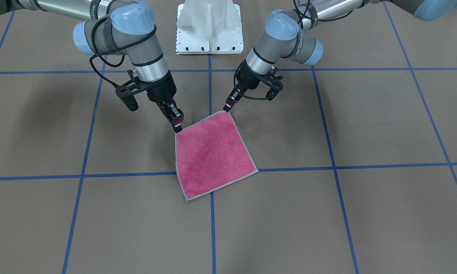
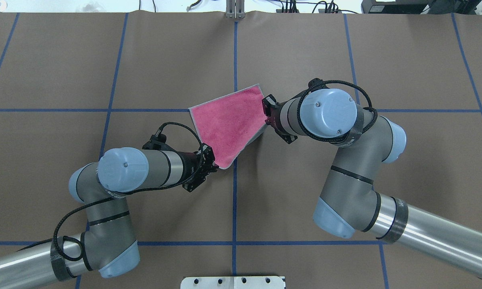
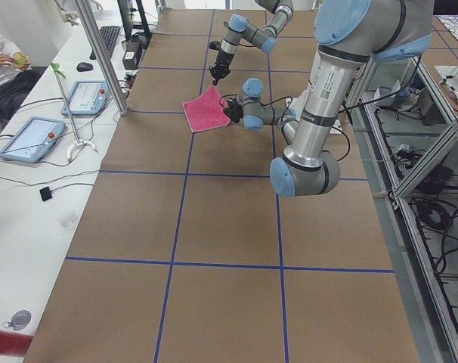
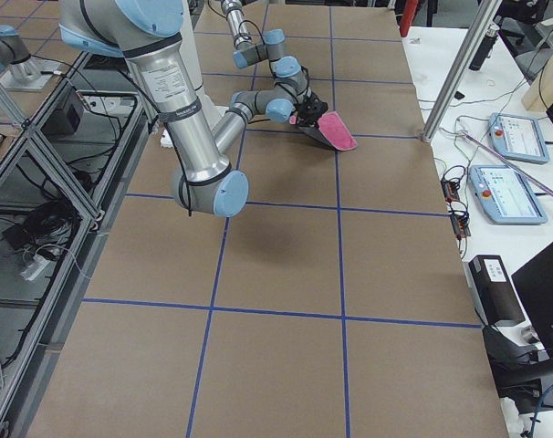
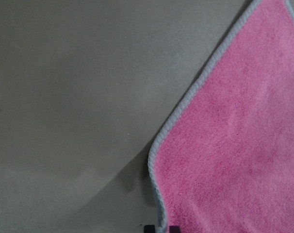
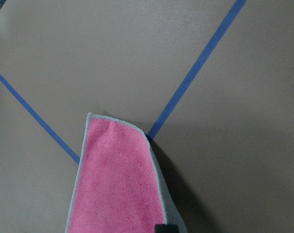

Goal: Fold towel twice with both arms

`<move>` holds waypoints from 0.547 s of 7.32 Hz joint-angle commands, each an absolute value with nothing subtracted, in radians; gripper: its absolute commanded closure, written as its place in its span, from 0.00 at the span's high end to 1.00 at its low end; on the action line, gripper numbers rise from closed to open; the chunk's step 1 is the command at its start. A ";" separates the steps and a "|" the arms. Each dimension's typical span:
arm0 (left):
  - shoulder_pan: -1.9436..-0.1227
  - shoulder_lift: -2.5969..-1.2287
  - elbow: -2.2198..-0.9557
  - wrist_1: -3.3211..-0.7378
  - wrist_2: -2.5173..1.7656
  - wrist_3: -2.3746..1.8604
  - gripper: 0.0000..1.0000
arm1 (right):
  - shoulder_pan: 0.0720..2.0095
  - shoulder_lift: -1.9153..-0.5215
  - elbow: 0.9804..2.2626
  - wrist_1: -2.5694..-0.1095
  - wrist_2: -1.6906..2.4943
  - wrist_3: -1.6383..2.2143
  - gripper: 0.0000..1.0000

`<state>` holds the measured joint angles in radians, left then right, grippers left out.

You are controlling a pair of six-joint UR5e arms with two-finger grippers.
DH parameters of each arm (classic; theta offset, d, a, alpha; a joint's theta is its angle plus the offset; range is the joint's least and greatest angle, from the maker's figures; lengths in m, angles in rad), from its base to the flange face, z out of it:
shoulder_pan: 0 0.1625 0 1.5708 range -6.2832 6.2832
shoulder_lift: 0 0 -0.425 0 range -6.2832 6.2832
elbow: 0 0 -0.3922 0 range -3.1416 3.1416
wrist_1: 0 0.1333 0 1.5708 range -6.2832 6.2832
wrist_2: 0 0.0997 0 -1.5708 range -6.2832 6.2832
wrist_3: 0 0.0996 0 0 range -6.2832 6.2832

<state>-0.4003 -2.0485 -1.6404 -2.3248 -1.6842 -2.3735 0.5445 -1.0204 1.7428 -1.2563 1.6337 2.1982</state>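
Writing: a black strap (image 1: 96, 9) on the right arm carries white lettering, too cut off to read; a small sticker (image 3: 325, 85) on the left arm's forearm is too small to read.
Surface: the table (image 1: 365, 121) is brown, marked into squares by blue tape lines (image 1: 212, 228).
Towel: the towel (image 1: 213, 154) is spread open, pink face up, with a light grey border. It sits about mid-table, over a crossing of the tape lines.
Towel edges: the edge toward the operators' side lies flat on the surface. The edge toward the white pedestal (image 1: 209, 26) is raised off the surface at both corners.
Left gripper: the left gripper (image 1: 227, 107) is closing on one raised corner of the towel. Its wrist view shows the border running in between the dark fingertips.
Right gripper: the right gripper (image 1: 178, 125) is pinched closed on the other raised corner. The cloth hangs from it and throws a shadow on the surface.
Open room: bare surface lies all round the towel, which is well apart from every table edge. The pedestal stands at the robot-side edge, apart from the towel.
Beyond the table: tablets (image 3: 31, 138) and cables lie on a white bench along the operators' edge.
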 commanded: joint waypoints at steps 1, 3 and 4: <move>-0.400 -2.033 -1.658 -2.321 -1.709 -2.372 0.00 | 0.545 -1.025 1.743 -1.256 1.634 2.197 0.00; -0.399 -2.033 -1.658 -2.321 -1.709 -2.373 0.00 | 0.545 -1.026 1.743 -1.256 1.635 2.197 0.00; -0.400 -2.033 -1.660 -2.321 -1.710 -2.372 0.00 | 0.545 -1.029 1.744 -1.256 1.635 2.197 0.00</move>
